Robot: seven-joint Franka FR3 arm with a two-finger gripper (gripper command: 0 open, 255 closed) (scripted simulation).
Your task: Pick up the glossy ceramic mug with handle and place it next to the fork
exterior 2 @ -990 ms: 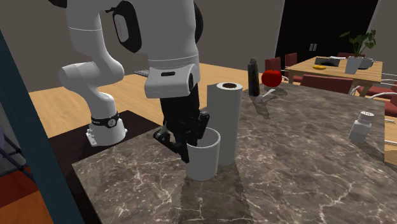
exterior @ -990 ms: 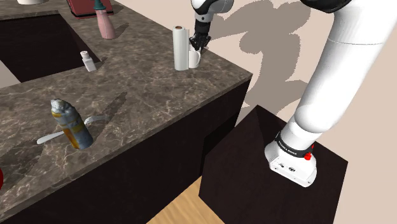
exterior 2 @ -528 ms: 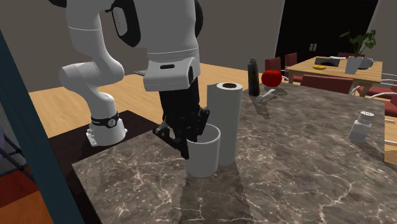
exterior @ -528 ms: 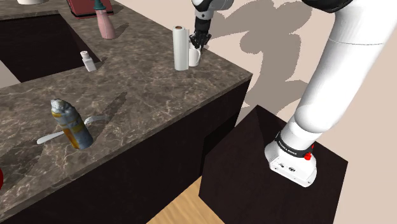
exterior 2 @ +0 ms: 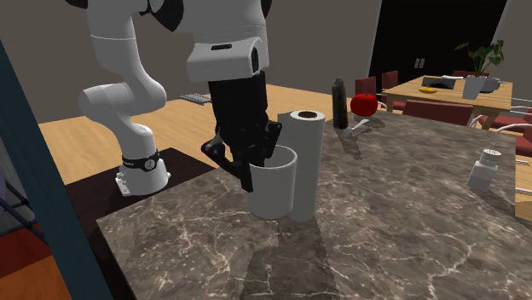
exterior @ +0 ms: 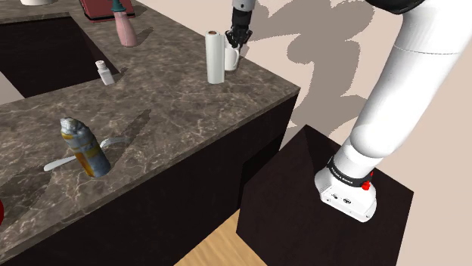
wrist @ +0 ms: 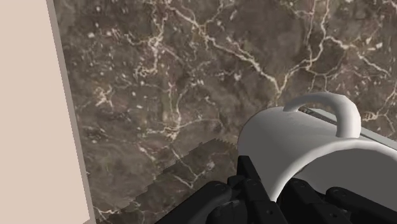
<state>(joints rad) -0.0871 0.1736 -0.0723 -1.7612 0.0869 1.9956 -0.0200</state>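
Aloft, white mug, rim pinched by end effector.

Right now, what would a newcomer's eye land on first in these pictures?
The black claw grips a white mug by its rim, holding it just above the brown marble counter, right beside an upright paper towel roll. The fork lies far off, at the shoulder view's lower left.

Fork middle hidden behind tilted can; mug runs off wrist view's edge; arm cropped at top.
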